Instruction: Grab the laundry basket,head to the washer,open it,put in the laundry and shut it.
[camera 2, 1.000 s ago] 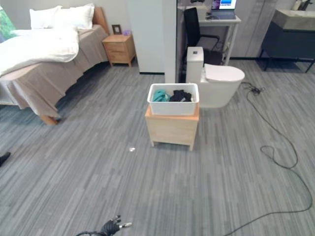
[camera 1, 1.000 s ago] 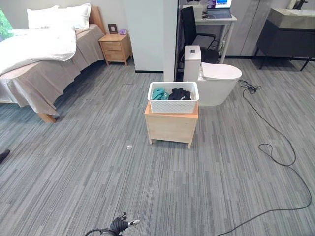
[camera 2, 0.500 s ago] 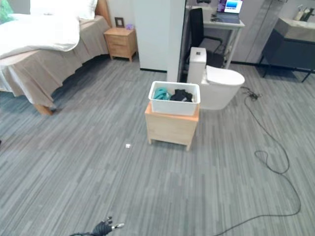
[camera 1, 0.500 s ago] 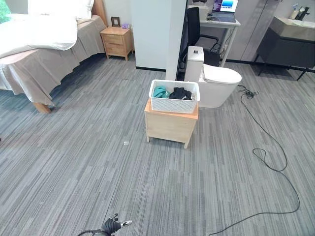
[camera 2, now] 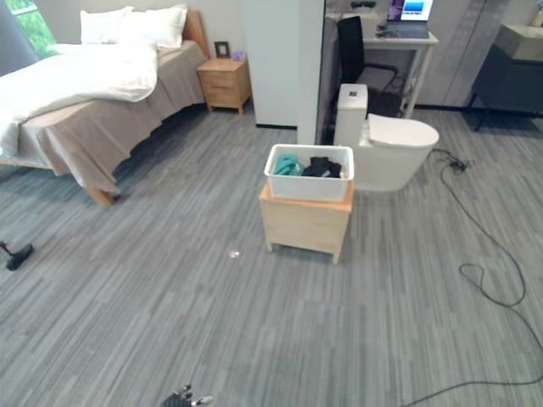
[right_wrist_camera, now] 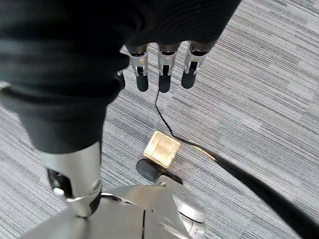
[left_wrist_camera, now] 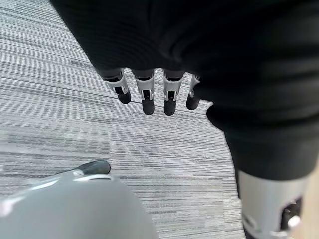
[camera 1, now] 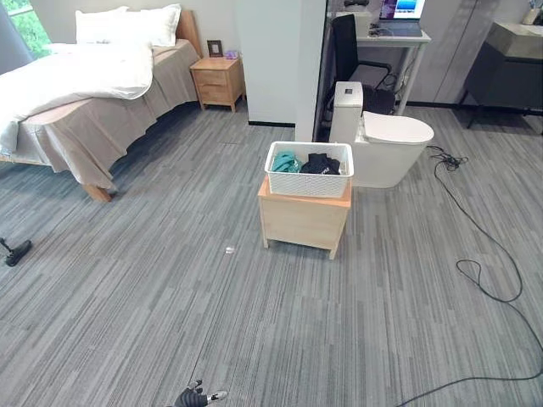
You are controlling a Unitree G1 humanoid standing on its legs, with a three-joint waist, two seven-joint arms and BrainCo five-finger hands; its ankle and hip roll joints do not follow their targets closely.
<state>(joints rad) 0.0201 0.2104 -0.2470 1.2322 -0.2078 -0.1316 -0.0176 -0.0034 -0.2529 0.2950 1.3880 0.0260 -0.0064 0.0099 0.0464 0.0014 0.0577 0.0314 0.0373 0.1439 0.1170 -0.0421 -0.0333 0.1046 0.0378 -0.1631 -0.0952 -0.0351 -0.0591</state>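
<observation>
A white laundry basket point(camera 1: 309, 169) is seen just above the centre of the left eye view, resting on a low wooden cabinet point(camera 1: 305, 219). Teal clothing point(camera 1: 286, 161) lies in its left half and black clothing point(camera 1: 321, 163) in its right half. A white toilet point(camera 1: 383, 146) stands just to the right of and behind the basket, and a white partition wall point(camera 1: 280, 59) rises behind it. A bed point(camera 1: 89, 93) with white bedding occupies the upper left of the frame, with a wooden nightstand point(camera 1: 217, 82) beside it. A desk point(camera 1: 393, 41) carrying a laptop point(camera 1: 401, 12) and a black office chair point(camera 1: 349, 51) are seen at upper right. A small pale scrap point(camera 1: 229, 249) lies on the grey carpet floor point(camera 1: 127, 314) to the lower left of the cabinet.

The left hand point(camera 1: 194, 397) is visible at the bottom edge of the left eye view, well apart from the basket. In the left wrist view the left hand point(left_wrist_camera: 149, 89) is shown with fingers hanging straight and relaxed over bare carpet, nothing held. In the right wrist view the right hand point(right_wrist_camera: 162, 64) is likewise seen with fingers extended and empty; a square floor socket plate point(right_wrist_camera: 161, 149) is shown on the carpet beyond them.
</observation>
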